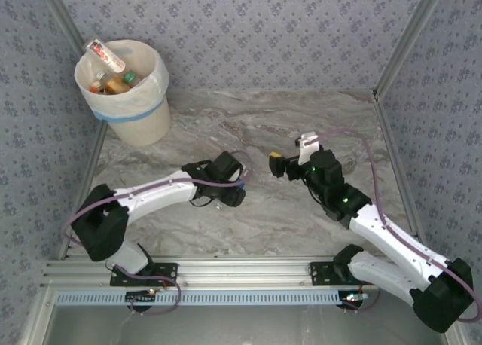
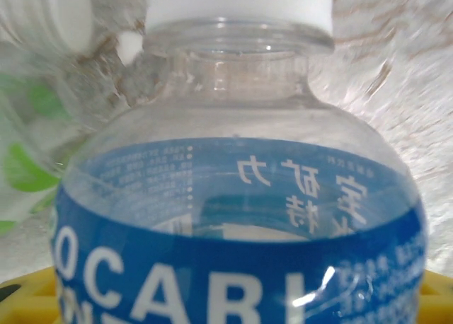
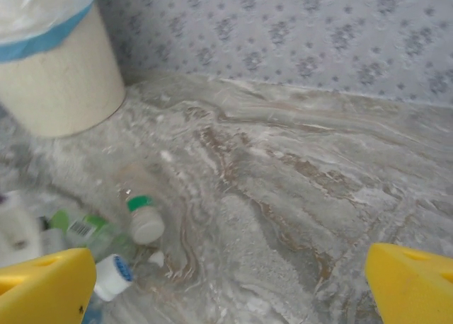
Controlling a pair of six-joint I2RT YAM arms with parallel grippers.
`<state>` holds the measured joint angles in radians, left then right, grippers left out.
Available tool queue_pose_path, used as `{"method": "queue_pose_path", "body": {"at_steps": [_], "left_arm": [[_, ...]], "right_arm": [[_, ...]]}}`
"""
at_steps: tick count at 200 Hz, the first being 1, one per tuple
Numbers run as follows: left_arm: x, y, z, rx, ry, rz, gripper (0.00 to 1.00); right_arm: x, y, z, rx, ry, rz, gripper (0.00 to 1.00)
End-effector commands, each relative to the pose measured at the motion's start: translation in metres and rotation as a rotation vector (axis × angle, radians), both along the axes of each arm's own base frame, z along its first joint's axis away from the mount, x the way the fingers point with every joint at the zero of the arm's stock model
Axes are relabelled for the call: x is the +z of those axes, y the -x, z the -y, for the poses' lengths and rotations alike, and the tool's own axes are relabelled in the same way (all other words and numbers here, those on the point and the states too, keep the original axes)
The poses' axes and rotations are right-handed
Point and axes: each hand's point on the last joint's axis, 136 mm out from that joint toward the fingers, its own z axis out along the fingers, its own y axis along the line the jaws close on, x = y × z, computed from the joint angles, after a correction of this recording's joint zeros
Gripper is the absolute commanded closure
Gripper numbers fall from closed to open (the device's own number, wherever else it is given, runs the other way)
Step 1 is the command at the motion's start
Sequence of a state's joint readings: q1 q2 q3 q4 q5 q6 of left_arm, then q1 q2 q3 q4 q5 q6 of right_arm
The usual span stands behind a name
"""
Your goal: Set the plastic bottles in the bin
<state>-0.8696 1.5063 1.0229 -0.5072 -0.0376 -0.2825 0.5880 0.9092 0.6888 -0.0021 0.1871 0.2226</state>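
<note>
A clear plastic bottle with a blue label (image 2: pixel 233 267) and a white cap stands close up in the left wrist view. My left gripper (image 1: pixel 235 191) is shut on it, and its yellow fingers (image 2: pixel 25 296) press the label from both sides. Beside it lies a second bottle with a green label (image 2: pixel 28 154). In the right wrist view the green-labelled bottle (image 3: pixel 141 221) and the white cap of the held bottle (image 3: pixel 113 276) sit at the lower left. My right gripper (image 1: pixel 292 154) hovers open over bare table. The bin (image 1: pixel 143 119) stands at the far left with several bottles (image 1: pixel 105 56) in it.
The marble-patterned table (image 1: pixel 301 119) is walled by patterned panels at the back and sides. An aluminium rail (image 1: pixel 241 270) runs along the near edge with both arm bases on it. The bin's wall (image 3: pixel 64 90) shows at the upper left of the right wrist view.
</note>
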Motion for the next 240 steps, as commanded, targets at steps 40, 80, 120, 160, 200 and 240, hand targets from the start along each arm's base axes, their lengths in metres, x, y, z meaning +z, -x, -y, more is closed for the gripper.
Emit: {"method": "queue_pose_path", "body": {"at_steps": [40,80,120,160,200,240], "left_arm": [[0.115,-0.033,-0.036,0.168,0.152,0.204,0.80],[0.190,-0.073,-0.096,0.416,0.228,0.387,0.74],[0.263,-0.100,-0.131,0.555,0.346,0.588,0.76],[0.291,-0.134,-0.169,0.689,0.419,0.630,0.77],[0.342,-0.169,-0.207,0.746,0.391,0.765,0.77],[0.372,-0.212,-0.257,0.865,0.331,0.874,0.77]], "right_arm": [[0.028,-0.006,0.019,0.016,-0.206,-0.016,0.00],[0.038,-0.009,0.011,0.113,-0.311,0.007,0.00],[0.039,-0.003,-0.024,0.276,-0.263,0.049,0.00],[0.023,0.013,-0.079,0.447,-0.021,0.071,0.00],[0.016,0.012,-0.109,0.523,0.039,0.028,0.00],[0.014,0.011,-0.119,0.517,0.051,0.025,0.00]]}}
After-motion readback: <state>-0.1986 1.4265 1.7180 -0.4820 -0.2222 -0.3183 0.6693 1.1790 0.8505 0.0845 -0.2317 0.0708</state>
